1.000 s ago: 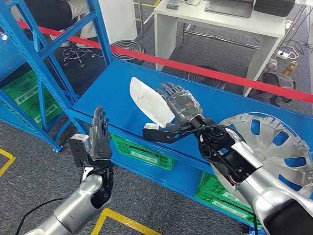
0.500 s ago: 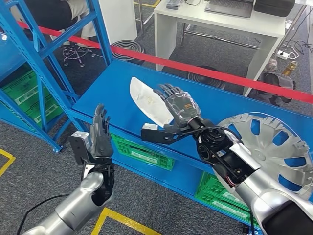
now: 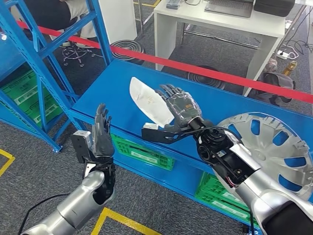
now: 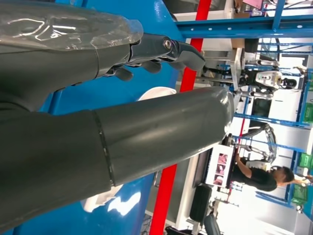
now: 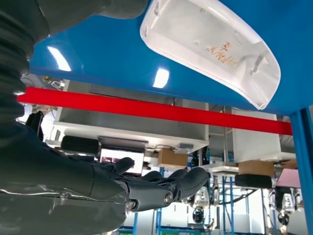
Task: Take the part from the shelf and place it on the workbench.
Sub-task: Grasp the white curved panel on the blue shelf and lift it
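The white curved part (image 3: 149, 103) lies flat on the blue bench top (image 3: 107, 98). My right hand (image 3: 181, 108) hovers at the part's near-right end with its fingers spread, gripping nothing. From the right wrist, the part (image 5: 210, 46) rests on the blue surface, apart from the outstretched fingers (image 5: 162, 188). My left hand (image 3: 100, 134) stands upright and open in front of the bench's front edge, left of the part and well short of it. The left wrist view has that hand (image 4: 110, 137) large in front, and a bit of the part (image 4: 157, 93) behind it.
A silver wheel cover (image 3: 273, 147) lies on the bench at the right. Green crates (image 3: 142, 152) sit under the bench. A blue shelf frame (image 3: 40, 54) stands at the left. Red tape (image 3: 207, 73) runs behind the bench, with a white desk (image 3: 221, 19) beyond.
My left hand has risen slightly and drifted a little toward the bench. My right hand and the part have barely moved.
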You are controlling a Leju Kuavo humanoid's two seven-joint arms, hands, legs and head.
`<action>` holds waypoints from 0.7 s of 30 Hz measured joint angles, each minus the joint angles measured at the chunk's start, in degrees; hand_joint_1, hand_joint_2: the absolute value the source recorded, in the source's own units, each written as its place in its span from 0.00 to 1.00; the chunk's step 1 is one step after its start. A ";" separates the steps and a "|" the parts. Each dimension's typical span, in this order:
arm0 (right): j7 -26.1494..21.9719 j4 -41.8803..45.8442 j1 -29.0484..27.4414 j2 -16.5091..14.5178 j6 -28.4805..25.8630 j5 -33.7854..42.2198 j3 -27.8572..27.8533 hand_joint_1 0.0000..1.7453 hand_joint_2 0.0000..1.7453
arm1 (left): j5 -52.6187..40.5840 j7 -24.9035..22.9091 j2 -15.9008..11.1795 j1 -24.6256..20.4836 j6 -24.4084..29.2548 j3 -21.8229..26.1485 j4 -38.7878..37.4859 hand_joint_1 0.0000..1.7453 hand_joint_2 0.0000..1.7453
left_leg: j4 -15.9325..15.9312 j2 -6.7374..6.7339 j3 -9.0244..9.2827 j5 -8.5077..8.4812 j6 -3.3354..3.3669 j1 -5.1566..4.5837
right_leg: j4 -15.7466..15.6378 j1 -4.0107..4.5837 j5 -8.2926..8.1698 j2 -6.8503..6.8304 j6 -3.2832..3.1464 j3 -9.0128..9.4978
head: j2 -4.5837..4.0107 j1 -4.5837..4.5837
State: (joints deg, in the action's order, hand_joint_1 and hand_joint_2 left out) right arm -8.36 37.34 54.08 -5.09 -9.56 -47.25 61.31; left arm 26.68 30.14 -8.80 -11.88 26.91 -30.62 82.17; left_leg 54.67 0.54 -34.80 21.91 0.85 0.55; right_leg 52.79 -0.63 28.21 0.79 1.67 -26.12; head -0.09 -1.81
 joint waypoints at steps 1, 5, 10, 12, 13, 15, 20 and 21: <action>0.07 0.01 -0.03 0.00 0.04 0.00 0.00 0.00 1.00 | 0.14 0.00 -0.01 -0.04 0.05 0.00 -0.03 0.00 0.00 | 0.05 0.00 -0.03 0.06 0.09 -0.04 | -0.02 -0.04 0.01 0.00 0.05 -0.01 | 0.00 0.00; 0.34 0.19 -0.04 0.05 0.10 0.04 -0.14 0.00 1.00 | 0.37 0.03 0.05 -0.30 0.15 0.00 -0.08 0.00 0.00 | -0.75 -0.18 0.42 -0.07 0.64 0.34 | 1.51 -0.04 1.10 -0.07 0.53 -0.56 | 0.00 0.12; 0.55 0.26 -0.65 0.42 0.19 0.07 -0.40 0.00 1.00 | 0.49 0.07 0.18 -0.52 0.17 0.00 -0.31 0.00 0.00 | -1.11 -0.43 0.71 -0.08 0.89 0.58 | 18.42 -0.15 6.90 -0.21 0.85 -10.07 | 0.00 0.59; 0.62 0.30 -0.86 0.60 0.25 0.07 -0.44 0.00 1.00 | 0.55 0.07 0.22 -0.51 0.25 0.00 -0.38 0.00 0.00 | -0.84 -0.36 0.77 0.10 0.61 0.75 | 15.41 -0.36 3.26 -0.25 0.85 -9.87 | 0.00 0.66; 0.64 0.36 -0.87 0.64 0.29 0.07 -0.47 0.00 1.00 | 0.57 0.07 0.24 -0.51 0.32 0.00 -0.38 0.00 0.00 | -0.57 -0.32 0.79 0.29 0.33 0.86 | 11.25 -0.51 0.58 -0.27 0.86 -8.49 | 0.00 0.68; 0.72 0.49 -0.88 0.67 0.41 0.07 -0.52 0.00 1.00 | 0.62 0.07 0.23 -0.51 0.55 0.00 -0.37 0.00 0.00 | 0.14 -0.22 0.58 0.56 -0.39 0.82 | 4.68 -0.49 -2.56 -0.23 0.74 -6.12 | 0.00 0.75; 0.97 0.68 -0.97 0.83 0.67 0.07 -0.65 0.00 1.00 | 0.74 0.04 0.16 -0.40 0.98 0.00 -0.36 0.00 0.00 | 1.04 -0.26 -0.13 0.85 -1.88 1.05 | 2.88 -0.16 -3.41 0.01 -1.06 -5.81 | 0.00 0.42; 0.97 0.80 -0.92 0.83 0.67 0.07 -0.71 0.00 1.00 | 0.74 0.04 0.14 -0.41 0.98 0.00 -0.36 0.00 0.00 | 3.04 -0.28 -1.00 2.11 -2.08 1.09 | 2.73 -0.27 -3.63 -0.01 -1.43 -5.81 | 0.00 0.26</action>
State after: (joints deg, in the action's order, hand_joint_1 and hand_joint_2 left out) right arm -7.39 38.14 53.15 -4.26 -8.90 -47.18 60.60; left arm 27.42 30.18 -8.67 -12.29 27.90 -30.62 81.81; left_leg 57.71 0.27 -35.80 24.02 -1.23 1.64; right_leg 55.52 -0.90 24.58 0.78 0.24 -31.93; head -0.09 -1.56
